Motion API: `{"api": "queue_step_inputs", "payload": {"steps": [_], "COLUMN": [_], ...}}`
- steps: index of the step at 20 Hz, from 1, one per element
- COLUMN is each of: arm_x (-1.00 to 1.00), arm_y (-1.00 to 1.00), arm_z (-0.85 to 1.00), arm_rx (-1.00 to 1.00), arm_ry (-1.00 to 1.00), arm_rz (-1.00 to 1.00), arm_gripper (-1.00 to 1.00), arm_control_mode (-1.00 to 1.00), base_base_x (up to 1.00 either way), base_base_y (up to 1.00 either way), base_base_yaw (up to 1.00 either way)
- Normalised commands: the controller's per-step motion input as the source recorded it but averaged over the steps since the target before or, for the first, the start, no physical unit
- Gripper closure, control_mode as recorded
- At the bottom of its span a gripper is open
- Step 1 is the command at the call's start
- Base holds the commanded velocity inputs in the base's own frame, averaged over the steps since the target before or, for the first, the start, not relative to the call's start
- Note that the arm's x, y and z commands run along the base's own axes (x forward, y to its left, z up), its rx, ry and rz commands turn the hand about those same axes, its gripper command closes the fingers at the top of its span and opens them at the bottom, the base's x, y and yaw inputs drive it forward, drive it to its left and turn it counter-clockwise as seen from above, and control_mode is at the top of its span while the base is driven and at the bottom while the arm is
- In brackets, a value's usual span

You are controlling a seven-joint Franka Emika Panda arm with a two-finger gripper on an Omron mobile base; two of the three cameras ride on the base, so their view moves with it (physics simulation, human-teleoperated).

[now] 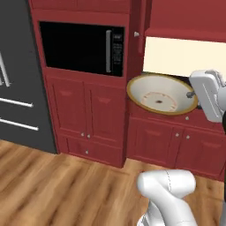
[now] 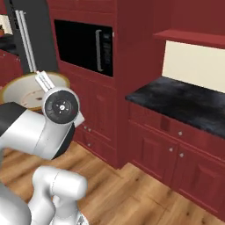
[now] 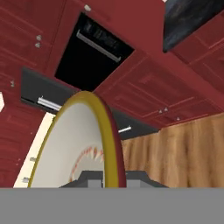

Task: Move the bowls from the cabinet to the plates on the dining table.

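A wide, shallow bowl (image 1: 161, 95), cream-white inside with a tan-gold rim, hangs tilted in the air in front of the red lower cupboards. My gripper (image 1: 193, 94) is shut on its right rim. In the hand view the bowl (image 3: 72, 144) stands on edge, and its gold rim runs down between the fingertips of the gripper (image 3: 109, 178). From the right base camera, the bowl (image 2: 24, 92) shows behind my hand at the left. The dark red wall cabinet (image 1: 185, 17) is at the upper right. The plates and the dining table are out of view.
A black built-in microwave (image 1: 81, 48) sits in a tall red unit, beside a dark fridge (image 1: 17, 88). A black marble counter (image 2: 184, 103) tops red drawers and doors at the right. Wooden floor (image 1: 53, 185) lies open at the left.
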Motion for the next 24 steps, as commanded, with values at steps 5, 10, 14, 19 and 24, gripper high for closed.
{"api": "queue_step_inputs", "payload": {"steps": [5, 10, 14, 19, 24], "arm_x": [0.00, 0.00, 0.00, 0.00, 0.00], "arm_y": [0.00, 0.00, 0.00, 0.00, 0.00], "arm_z": [0.00, 0.00, 0.00, 0.00, 0.00], "arm_rx": [0.00, 0.00, 0.00, 0.00, 0.00], "arm_ry": [0.00, 0.00, 0.00, 0.00, 0.00], "arm_rz": [0.00, 0.00, 0.00, 0.00, 0.00], "arm_gripper": [1.00, 1.00, 1.00, 1.00, 1.00], "arm_control_mode": [1.00, 1.00, 1.00, 1.00, 1.00], "base_base_x": [0.41, 0.59, 0.56, 0.59, 0.89], "base_base_y": [0.19, 0.06, 0.00, 0.00, 0.01], "base_base_yaw": [0.55, 0.50, 0.47, 0.46, 0.23]}}
